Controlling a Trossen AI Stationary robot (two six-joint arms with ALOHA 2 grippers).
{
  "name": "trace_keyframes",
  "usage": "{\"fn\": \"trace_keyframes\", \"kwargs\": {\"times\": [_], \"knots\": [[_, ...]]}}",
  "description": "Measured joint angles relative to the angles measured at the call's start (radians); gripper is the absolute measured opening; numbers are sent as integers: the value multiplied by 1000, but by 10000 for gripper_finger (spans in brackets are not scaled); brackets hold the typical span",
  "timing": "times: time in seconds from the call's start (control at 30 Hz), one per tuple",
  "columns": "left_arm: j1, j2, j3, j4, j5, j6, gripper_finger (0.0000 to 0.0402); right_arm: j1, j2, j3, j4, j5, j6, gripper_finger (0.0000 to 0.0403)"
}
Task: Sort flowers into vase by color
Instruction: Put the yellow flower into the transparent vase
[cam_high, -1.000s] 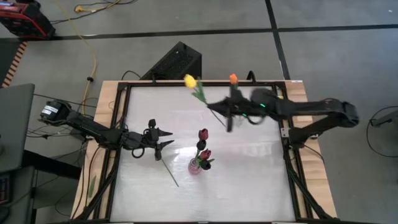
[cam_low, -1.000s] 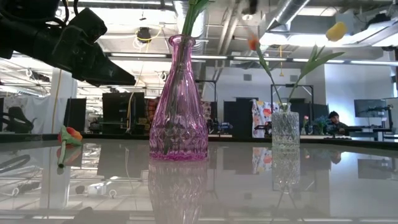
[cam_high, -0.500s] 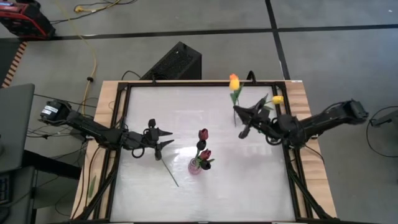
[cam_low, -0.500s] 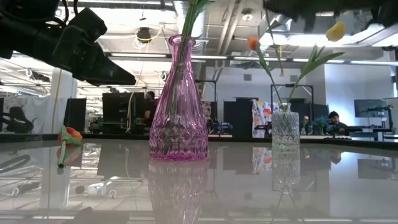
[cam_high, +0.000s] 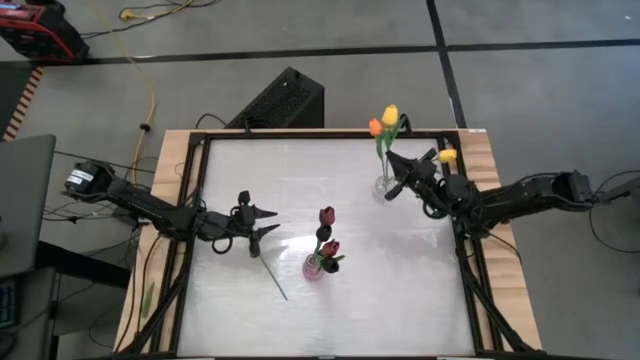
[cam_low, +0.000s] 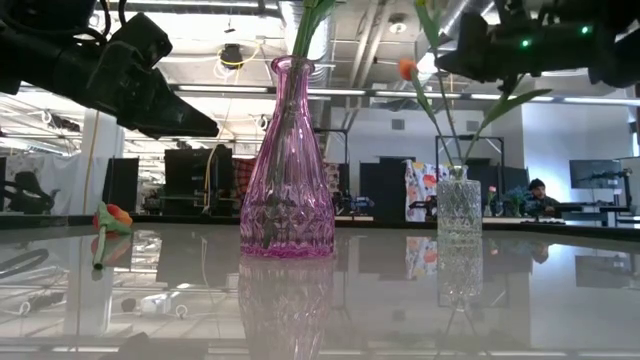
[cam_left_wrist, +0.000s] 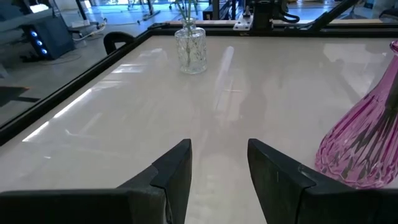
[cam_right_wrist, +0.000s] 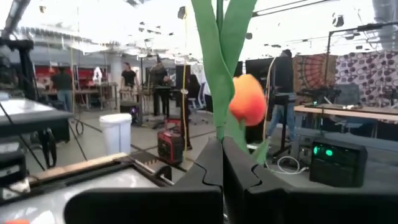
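Our right gripper (cam_high: 400, 183), clamped on the yellow tulip's green stem (cam_right_wrist: 217, 93), hangs over the clear glass vase (cam_high: 384, 184) at two o'clock. We should lower straight, then release; left gripper (cam_high: 265, 223) waits open.

You see two slim black arms with round joints and thin black cables along them. The left fingers (cam_left_wrist: 174, 177) are matt dark wedges; small green lights glow on the right wrist.

An open workshop or lab: exposed ceiling ducts (cam_low: 300, 20), concrete floor (cam_high: 300, 30), workstations with people (cam_right_wrist: 129, 78) behind the bench (cam_high: 330, 320).
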Motion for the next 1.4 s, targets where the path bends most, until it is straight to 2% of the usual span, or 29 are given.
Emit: {"fn": "trace_keyframes", "kwargs": {"times": [0.33,0.67,0.8,1.13,1.4], "knots": [[0,0,0,-9,-20,0,146,-92,0,-35,28,-38,36,18],[0,0,0,-9,-25,0,146,-91,95,-35,31,-63,77,19],[0,0,0,-9,-24,-1,146,-89,112,-34,14,-62,73,38],[0,0,0,-22,-18,-3,146,-23,-20,-34,-129,40,45,105],[0,0,0,-23,-18,-3,146,101,-167,-27,-230,46,44,142]]}}
